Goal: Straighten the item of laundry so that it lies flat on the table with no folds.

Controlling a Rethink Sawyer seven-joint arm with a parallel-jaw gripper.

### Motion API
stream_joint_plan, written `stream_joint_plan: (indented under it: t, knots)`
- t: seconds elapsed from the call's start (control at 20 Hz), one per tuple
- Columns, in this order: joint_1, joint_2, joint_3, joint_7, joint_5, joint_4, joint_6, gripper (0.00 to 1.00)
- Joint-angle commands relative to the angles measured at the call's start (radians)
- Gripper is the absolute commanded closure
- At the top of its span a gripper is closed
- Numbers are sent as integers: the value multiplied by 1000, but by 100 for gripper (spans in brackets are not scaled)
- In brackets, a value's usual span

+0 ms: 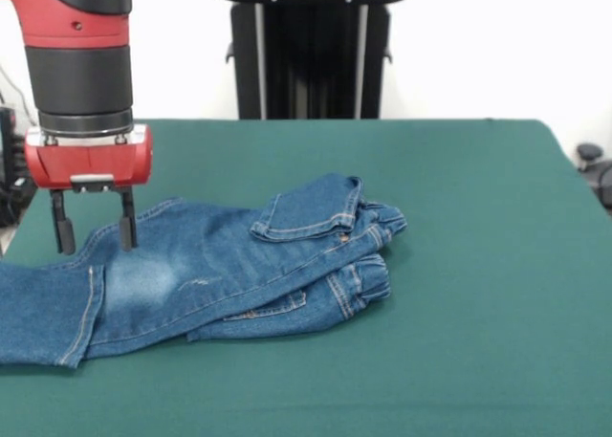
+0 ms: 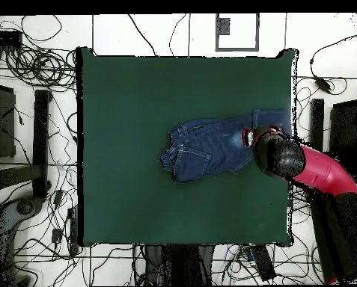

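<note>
The jeans (image 1: 229, 265) lie bunched on the green counter (image 1: 459, 341), waistband folded over and one leg reaching the counter's edge. The hand (image 1: 94, 229) hangs just above a faded patch on the leg, its fingers (image 1: 126, 225) spread and holding nothing.

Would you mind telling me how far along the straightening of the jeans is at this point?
Little looks done: the jeans lie folded over on themselves on the table, with the waist end bunched and a flap turned over. In hand: the open gripper stands at the leg's far edge, gripping nothing. Left: unfolding the layers and spreading both legs flat.
</note>
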Motion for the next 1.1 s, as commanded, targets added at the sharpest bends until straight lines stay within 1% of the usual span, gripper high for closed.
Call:
stream_joint_plan:
  t: [0.05, 0.45, 0.65, 0.75, 0.95, 1.1]
  knots:
    - [37, 98, 19, 118, -14, 32, -2, 0]
    - [29, 118, 27, 105, -16, 17, -2, 0]
    - [39, 119, 0, 118, -17, 17, 13, 0]
    - [42, 106, -14, 128, -15, 33, 25, 0]
    - [48, 42, -33, 143, -5, 86, 53, 0]
    - [46, 45, -39, 149, -5, 101, 40, 0]
